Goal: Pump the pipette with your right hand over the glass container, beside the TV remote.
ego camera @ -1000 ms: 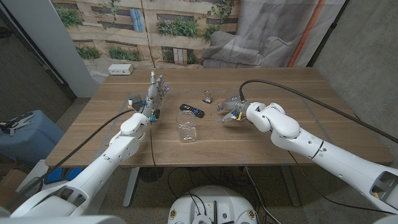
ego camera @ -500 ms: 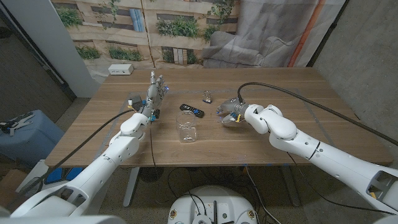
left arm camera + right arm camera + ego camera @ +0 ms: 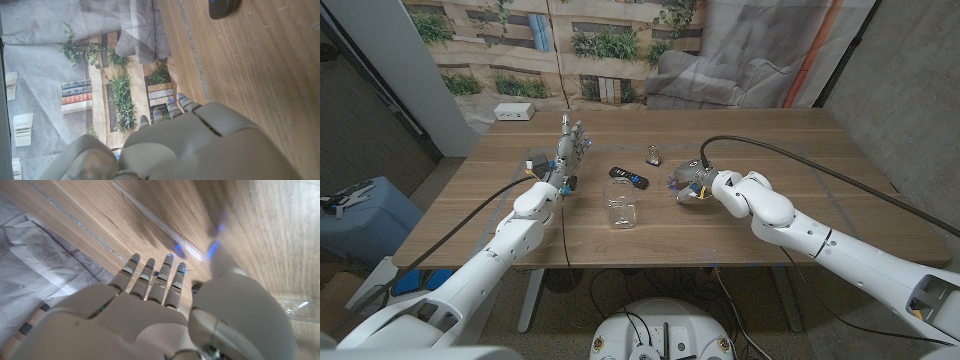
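Wood-grain table (image 3: 800, 150) in the head view. The right hand (image 3: 688, 182) has crept a little toward the picture's left over the last second, forearm following, and now sits low over the board to the right of the remote (image 3: 628, 177). That reads as closing on the pipette, not yet a lift; no pumping can start until it is picked up. The jar (image 3: 622, 212) stands nearer the front edge, apart from the hand, with bare wood between them for a carry. A small clear glass vial stands behind the remote. The left hand (image 3: 570, 150) is unchanged, upright on its edge, fingers apart, holding nothing, well off to the side. A white box (image 3: 515, 112) sits near the far left corner, out of the way.

Left wrist view: back of the left hand (image 3: 200, 145), the dark remote (image 3: 224, 7) at the frame's margin, open wood between.

Right wrist view: the right hand (image 3: 165, 315) has fingers extended and spread over the table; the clear pipette (image 3: 157, 227) lies flat on the wood just beyond the fingertips (image 3: 150, 262), apparently not yet gripped. Glass of the jar (image 3: 300, 305) shows at the picture's edge.
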Motion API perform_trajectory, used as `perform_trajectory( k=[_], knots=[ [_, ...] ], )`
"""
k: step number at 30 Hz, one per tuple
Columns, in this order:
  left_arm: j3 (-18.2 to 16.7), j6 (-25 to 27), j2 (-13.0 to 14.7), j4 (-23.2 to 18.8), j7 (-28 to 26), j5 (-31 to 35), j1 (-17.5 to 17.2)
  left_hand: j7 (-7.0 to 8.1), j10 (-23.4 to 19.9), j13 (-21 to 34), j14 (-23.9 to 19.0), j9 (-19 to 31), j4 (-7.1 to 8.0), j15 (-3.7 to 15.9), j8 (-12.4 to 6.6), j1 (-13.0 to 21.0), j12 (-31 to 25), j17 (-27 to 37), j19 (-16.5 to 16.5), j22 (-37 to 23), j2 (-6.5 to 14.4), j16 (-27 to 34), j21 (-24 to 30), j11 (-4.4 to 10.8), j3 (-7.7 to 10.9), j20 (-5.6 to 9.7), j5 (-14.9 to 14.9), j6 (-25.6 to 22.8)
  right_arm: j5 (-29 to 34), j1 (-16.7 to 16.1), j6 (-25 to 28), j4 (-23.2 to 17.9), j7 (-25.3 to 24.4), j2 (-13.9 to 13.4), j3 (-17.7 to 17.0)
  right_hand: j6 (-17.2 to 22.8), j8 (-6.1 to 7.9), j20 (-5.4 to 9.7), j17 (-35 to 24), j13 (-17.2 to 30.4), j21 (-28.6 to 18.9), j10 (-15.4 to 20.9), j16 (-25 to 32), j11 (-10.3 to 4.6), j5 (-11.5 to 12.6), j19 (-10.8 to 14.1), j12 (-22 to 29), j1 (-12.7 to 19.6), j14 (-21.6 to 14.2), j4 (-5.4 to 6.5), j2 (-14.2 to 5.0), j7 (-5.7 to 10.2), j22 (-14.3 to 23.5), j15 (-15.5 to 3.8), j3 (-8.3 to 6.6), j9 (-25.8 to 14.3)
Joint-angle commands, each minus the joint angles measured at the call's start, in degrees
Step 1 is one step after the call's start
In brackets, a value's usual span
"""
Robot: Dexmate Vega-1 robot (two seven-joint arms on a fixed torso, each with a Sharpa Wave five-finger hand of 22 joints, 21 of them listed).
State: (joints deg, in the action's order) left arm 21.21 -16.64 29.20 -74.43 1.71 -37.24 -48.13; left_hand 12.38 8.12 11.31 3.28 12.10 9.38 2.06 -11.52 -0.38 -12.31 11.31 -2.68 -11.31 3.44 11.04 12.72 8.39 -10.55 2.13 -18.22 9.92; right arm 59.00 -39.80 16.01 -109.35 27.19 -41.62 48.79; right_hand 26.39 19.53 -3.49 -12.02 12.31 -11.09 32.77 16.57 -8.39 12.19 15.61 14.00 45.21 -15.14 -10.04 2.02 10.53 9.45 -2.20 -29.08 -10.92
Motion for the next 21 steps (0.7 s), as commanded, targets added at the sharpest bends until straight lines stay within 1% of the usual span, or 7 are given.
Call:
perform_trajectory(
  k=[1, 6, 7, 11, 14, 21],
  knots=[
    [0.0, 0.0, 0.0, 0.0, 0.0, 0.0, 0.0, 0.32, 0.1, 0.3, 0.5, 0.1, 0.0, 6.58, -0.32, 0.1, -0.2, 0.1, -0.4, -0.1, 2.1, 0.3, 0.4, 0.15, -0.25, 5.07, -0.2, 0.1, 0.9, -0.5, 0.3, 0.6, -1.7, 0.3, 0.5, 1.9, 0.65, 0.18, -0.3, 0.2, -0.1, 1.8, 0.7, -0.87, -0.1, 0.4, 0.4, 1.0, -1.1, 0.32, 0.2, 0.55, 0.2, -3.53, 0.11, -0.1],
    [0.0, 0.0, 0.0, 0.0, 0.0, 0.0, 0.0, 0.32, 0.0, 0.3, 0.5, 0.1, 0.0, 6.63, -0.32, 0.1, -0.3, 0.1, -0.4, -0.1, 2.2, 0.3, 0.4, 0.19, -0.25, 5.07, -0.2, 0.1, 1.0, -0.7, 0.7, 0.7, -1.9, 0.4, 0.4, 3.5, 1.08, 0.31, -0.4, 0.2, -0.1, 3.4, 1.1, -1.67, -0.3, 0.8, 0.5, 1.4, -2.0, 0.34, 0.09, 1.35, 0.2, -3.97, 0.34, 0.0],
    [0.0, 0.0, 0.0, 0.0, 0.0, 0.0, 0.0, 0.33, 0.0, 0.3, 0.5, 0.1, 0.0, 6.61, -0.32, 0.1, -0.3, 0.1, -0.4, -0.1, 2.2, 0.3, 0.4, 0.19, -0.25, 5.08, -0.2, 0.1, 0.9, -0.7, 0.7, 0.8, -1.9, 0.4, 0.5, 3.6, 1.07, 0.36, -0.4, 0.2, -0.1, 3.9, 1.2, -2.16, -0.3, 0.9, 0.6, 1.4, -2.0, 0.38, 0.08, 1.39, 0.2, -3.96, 0.42, 0.0],
    [0.0, 0.0, 0.0, 0.0, 0.0, 0.0, 0.0, 0.33, 0.0, 0.3, 0.5, 0.1, 0.0, 6.59, -0.32, 0.1, -0.3, 0.1, -0.4, -0.1, 2.2, 0.3, 0.4, 0.2, -0.26, 5.08, -0.2, 0.1, 0.9, -0.8, 0.6, 1.0, -2.4, 0.4, 0.5, 4.4, 1.18, 0.4, -0.5, 0.2, -0.1, 5.1, 1.5, -2.73, -0.5, 1.1, 0.7, 1.5, -2.6, 0.54, -0.08, 1.68, 0.2, -4.4, 0.69, 0.0],
    [0.0, 0.0, 0.0, 0.0, 0.0, 0.0, 0.0, 0.33, 0.0, 0.3, 0.5, 0.1, 0.0, 6.59, -0.32, 0.2, -0.3, 0.1, -0.4, -0.1, 2.2, 0.3, 0.4, 0.08, -0.26, 5.08, -0.3, 0.1, 1.0, -0.9, 0.5, 1.1, -3.2, 0.3, 0.5, 5.5, 1.46, 0.63, -0.5, 0.2, -0.1, 6.2, 1.8, -3.53, -0.8, 1.6, 0.7, 1.7, -3.2, 0.6, -0.25, 1.87, 0.2, -4.98, 1.02, 0.0],
    [0.0, 0.0, 0.0, 0.0, 0.0, 0.0, 0.0, 0.33, 0.0, 0.3, 0.5, 0.1, 0.0, 6.6, -0.33, 0.2, -0.3, 0.1, -0.4, -0.1, 2.2, 0.3, 0.4, 0.08, -0.27, 5.08, -0.3, 0.1, 1.0, -0.7, 0.3, 1.8, -4.1, 0.9, 0.8, 7.7, 2.21, 0.88, -0.7, 0.1, -0.1, 8.8, 2.5, -4.01, -1.1, 2.2, 0.7, 2.5, -4.2, 0.57, -1.0, 2.0, 0.2, -5.71, 1.37, -0.3]
  ],
)
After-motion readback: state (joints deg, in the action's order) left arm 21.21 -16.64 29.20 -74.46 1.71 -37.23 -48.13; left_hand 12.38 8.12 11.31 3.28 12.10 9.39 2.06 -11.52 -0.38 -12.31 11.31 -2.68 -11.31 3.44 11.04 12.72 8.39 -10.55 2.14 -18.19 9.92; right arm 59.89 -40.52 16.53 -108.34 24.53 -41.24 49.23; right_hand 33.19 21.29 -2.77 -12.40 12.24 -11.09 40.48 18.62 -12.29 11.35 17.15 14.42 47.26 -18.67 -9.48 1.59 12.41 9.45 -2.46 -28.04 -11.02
